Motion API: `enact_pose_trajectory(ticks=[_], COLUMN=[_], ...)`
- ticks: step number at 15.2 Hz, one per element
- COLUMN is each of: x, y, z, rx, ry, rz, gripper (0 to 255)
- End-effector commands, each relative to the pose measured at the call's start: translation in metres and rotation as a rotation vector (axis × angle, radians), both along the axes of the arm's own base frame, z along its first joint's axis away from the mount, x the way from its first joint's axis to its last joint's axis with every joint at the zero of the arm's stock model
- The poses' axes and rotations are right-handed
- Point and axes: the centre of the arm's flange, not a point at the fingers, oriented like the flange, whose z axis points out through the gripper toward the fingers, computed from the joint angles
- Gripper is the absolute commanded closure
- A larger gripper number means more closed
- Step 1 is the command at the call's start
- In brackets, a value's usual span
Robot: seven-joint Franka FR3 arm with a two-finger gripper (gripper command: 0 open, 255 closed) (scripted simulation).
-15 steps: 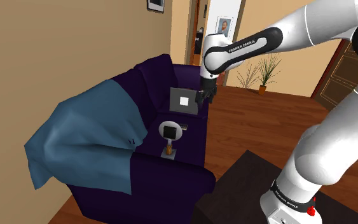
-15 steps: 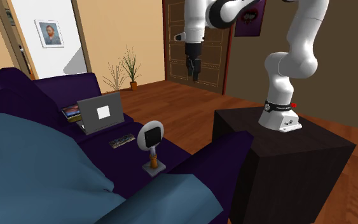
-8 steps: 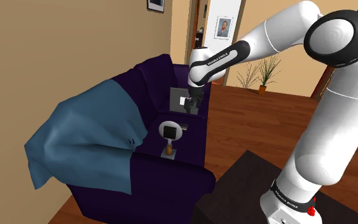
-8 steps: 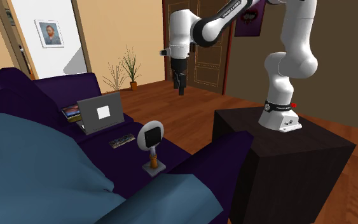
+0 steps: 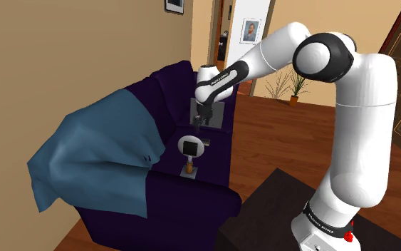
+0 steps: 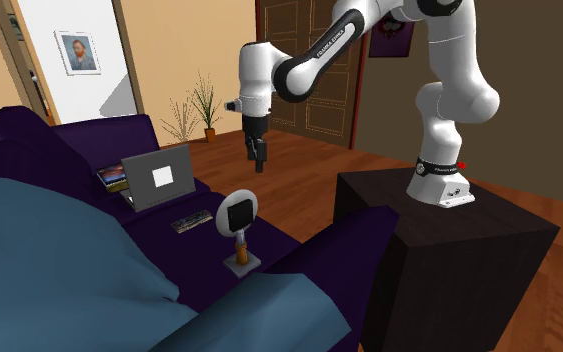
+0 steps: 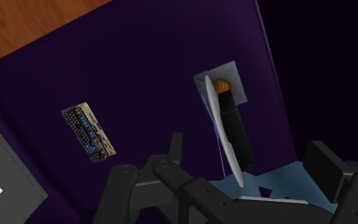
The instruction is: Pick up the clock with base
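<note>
The clock (image 5: 190, 145) has a round white rim, a black face and an orange stem on a small grey base (image 5: 190, 171). It stands upright on the dark purple sofa seat (image 5: 199, 191). It also stands on the seat in the second exterior view, clock (image 6: 239, 213). My black gripper (image 5: 200, 123) hangs in the air a little above the clock, pointing down; in the second exterior view the gripper (image 6: 259, 155) is above and slightly behind it. From the wrist, the clock (image 7: 224, 130) lies below the gripper (image 7: 247, 147), whose fingers stand apart and touch nothing.
A grey laptop (image 6: 159, 175) and stacked books (image 6: 112, 177) sit further back on the seat, and a remote (image 6: 193, 219) lies between laptop and clock. A blue blanket (image 5: 92, 153) drapes the sofa back. The dark stand (image 6: 449, 250) is beside the sofa arm.
The arm has swung from over the wooden floor toward the sofa and come down, bringing the gripper above the clock. The fingers have stayed open; the clock has not moved.
</note>
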Motion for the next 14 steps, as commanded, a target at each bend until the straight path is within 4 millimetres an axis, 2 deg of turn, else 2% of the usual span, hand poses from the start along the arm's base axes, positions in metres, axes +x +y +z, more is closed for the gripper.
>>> enact_pose_trajectory(ticks=[1,6,14], x=[0.02,0.067,0.067], y=[0.006,0.018,0.018], z=[-0.017,-0.055,-0.095], rx=[0.0,-0.001,-0.001], ry=[-0.006,-0.021,-0.021], rz=[0.02,0.067,0.067], gripper=[0,0,0])
